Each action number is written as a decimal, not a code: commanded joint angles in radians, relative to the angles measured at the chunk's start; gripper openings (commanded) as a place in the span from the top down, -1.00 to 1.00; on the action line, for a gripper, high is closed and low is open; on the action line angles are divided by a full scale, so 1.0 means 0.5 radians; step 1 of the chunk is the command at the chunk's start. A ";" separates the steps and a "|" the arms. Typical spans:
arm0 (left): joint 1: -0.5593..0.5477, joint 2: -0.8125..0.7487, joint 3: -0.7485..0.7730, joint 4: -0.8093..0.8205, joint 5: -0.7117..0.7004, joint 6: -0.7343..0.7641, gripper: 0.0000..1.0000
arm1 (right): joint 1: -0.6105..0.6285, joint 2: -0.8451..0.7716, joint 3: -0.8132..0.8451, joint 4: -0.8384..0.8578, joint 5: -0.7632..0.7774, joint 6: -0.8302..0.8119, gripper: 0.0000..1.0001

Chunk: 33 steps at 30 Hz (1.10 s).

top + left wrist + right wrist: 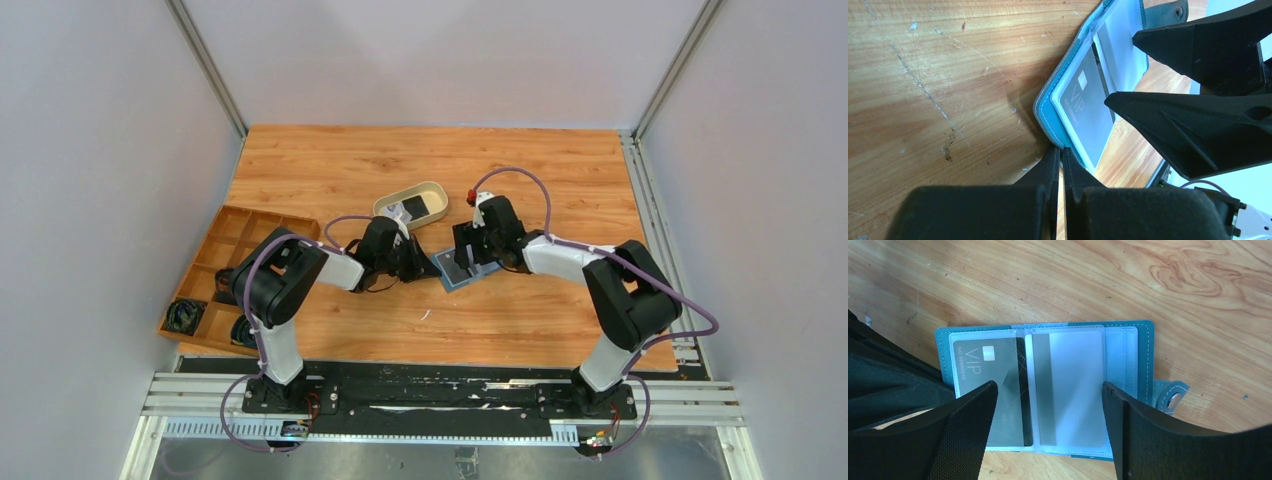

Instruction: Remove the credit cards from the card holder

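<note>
The teal card holder [466, 272] lies open and flat on the wooden table. In the right wrist view its left pocket [955, 347] holds a grey credit card marked VIP [990, 367]. The right pocket holds a whitish card with a grey stripe [1070, 385]. The snap tab [1172, 397] sticks out on the right. My left gripper [1062, 152] is shut, pinching the holder's [1048, 107] teal edge at its fingertips. My right gripper [1049, 385] hovers open just above the holder, one finger over each half, with nothing between them.
A beige oval tray [412, 205] with dark items inside stands just behind the holder. A wooden compartment box [225, 275] sits at the table's left edge. A small white scrap [425, 315] lies on the table in front of the holder.
</note>
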 commanded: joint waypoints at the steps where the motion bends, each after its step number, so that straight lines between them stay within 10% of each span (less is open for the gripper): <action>1: -0.007 0.081 -0.024 -0.152 -0.021 0.073 1.00 | -0.040 -0.016 -0.071 -0.042 -0.006 0.051 -0.60; 17: -0.005 0.078 -0.012 -0.152 -0.014 0.070 1.00 | -0.129 -0.037 -0.176 0.024 0.036 0.103 -0.61; 33: -0.007 0.085 0.002 -0.164 -0.013 0.075 1.00 | -0.209 -0.043 -0.349 0.313 -0.588 0.277 -0.55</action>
